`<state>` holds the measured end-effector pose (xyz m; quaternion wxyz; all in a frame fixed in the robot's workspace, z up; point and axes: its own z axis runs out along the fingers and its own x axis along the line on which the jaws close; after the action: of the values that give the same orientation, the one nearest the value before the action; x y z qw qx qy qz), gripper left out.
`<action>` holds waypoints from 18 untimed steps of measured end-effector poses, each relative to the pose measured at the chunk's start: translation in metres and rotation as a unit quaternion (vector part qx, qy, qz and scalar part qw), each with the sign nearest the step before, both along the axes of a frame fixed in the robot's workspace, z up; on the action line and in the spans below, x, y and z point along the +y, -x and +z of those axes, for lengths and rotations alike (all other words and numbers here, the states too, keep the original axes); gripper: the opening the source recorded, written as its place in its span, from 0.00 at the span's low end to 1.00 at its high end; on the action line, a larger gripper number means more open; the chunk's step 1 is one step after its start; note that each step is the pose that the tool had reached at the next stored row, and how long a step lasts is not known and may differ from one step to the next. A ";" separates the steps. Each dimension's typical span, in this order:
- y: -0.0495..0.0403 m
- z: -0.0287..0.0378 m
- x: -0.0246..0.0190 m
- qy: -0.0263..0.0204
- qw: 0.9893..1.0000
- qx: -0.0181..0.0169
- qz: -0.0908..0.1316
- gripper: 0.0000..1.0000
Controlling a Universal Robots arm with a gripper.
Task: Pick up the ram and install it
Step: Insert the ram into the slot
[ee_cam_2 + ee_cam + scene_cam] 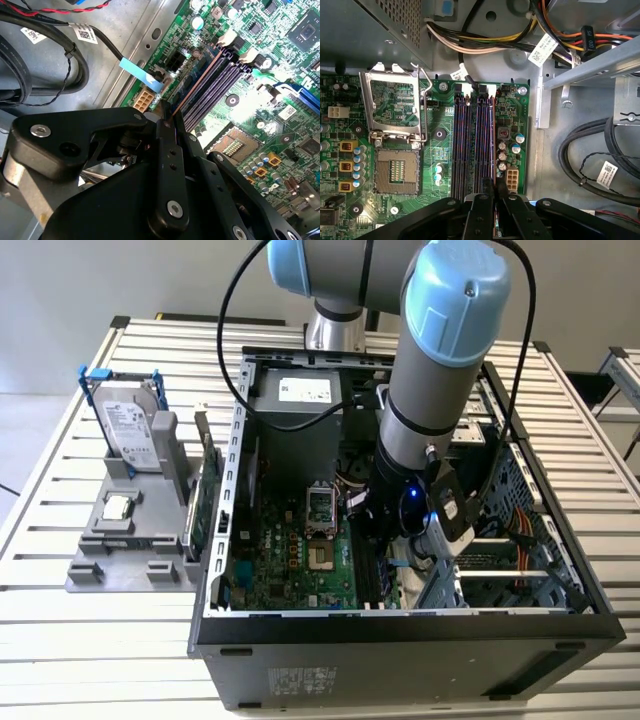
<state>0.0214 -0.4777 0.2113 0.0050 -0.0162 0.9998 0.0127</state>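
Observation:
My gripper reaches down inside the open computer case, over the motherboard. In both wrist views its black fingers are closed on the ram, seen edge-on as a thin coppery line. The ram stands upright along the black memory slot nearest the board's edge, beside the other slots. It lines up with that slot over its whole length. Whether it is pressed fully home I cannot tell.
The CPU socket stands open beside the slots. Cable bundles and thick black cables lie by the case wall. At the exterior view's left, a grey holder carries a hard drive, a silver chip and a green card.

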 end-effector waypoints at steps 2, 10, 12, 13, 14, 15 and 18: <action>0.0000 0.0000 0.0000 0.000 1.000 0.000 0.000 0.00; 0.0006 0.0040 0.0001 0.001 1.000 0.000 0.000 0.00; 0.0013 0.0041 0.0000 0.002 1.000 0.000 0.000 0.00; 0.0017 0.0041 0.0000 0.002 1.000 0.000 -0.001 0.00; 0.0021 0.0041 0.0000 0.002 1.000 0.000 -0.001 0.00; 0.0025 0.0041 0.0000 0.002 1.000 0.000 -0.001 0.00; 0.0041 0.0041 0.0001 0.002 1.000 0.000 -0.003 0.00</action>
<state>0.0173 -0.4776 0.2154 0.0049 -0.0130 0.9998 0.0111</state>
